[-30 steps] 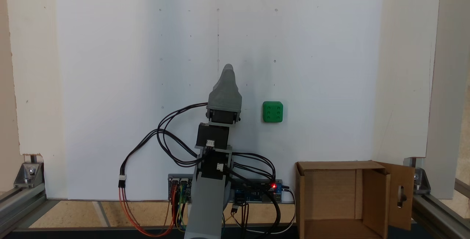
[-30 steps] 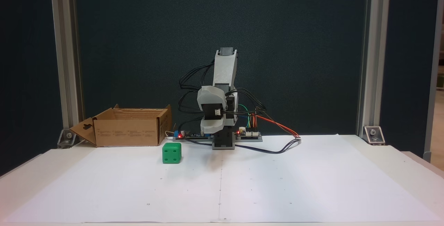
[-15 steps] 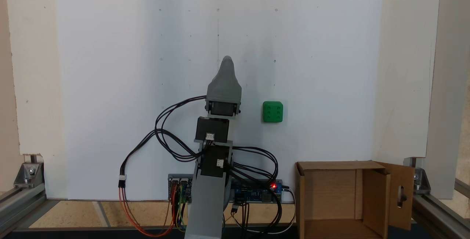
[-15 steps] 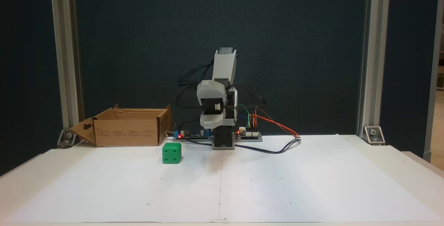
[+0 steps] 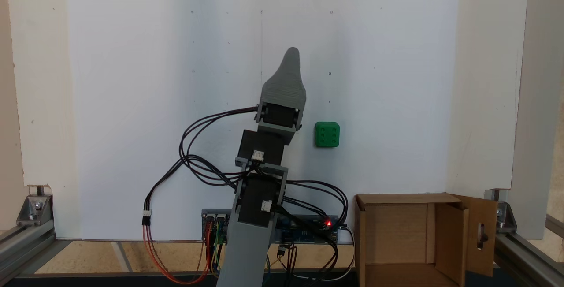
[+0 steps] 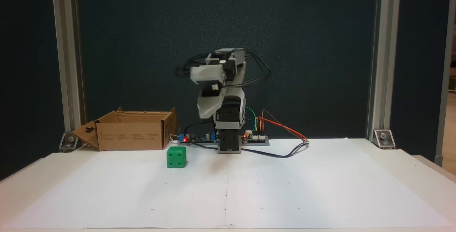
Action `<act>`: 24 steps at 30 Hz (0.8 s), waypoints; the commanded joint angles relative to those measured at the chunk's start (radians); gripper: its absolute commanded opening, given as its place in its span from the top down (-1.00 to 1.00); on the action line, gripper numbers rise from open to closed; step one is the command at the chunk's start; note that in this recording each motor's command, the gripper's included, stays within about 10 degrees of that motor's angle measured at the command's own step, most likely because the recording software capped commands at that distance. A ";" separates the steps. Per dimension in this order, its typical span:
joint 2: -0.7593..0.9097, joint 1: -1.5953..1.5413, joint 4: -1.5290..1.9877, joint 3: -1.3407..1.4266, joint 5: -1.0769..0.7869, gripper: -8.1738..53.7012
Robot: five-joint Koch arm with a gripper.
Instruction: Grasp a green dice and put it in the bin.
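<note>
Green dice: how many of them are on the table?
1. The green dice lies on the white paper, apart from the arm and outside the bin. In a fixed view it sits in front of the bin's corner. The bin's floor is partly hidden.

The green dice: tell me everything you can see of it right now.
The green dice is a small bright green cube with rounded corners and sunken pips of the same colour, plastic by its look. Its top face shows six pips; the side facing the other fixed view shows four. It sits flat on the white paper, apart from the gripper and short of the cardboard box. Nothing touches it but the paper.
</note>
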 commanded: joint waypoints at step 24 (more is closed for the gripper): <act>-0.202 0.469 1.356 -0.434 -0.426 -0.84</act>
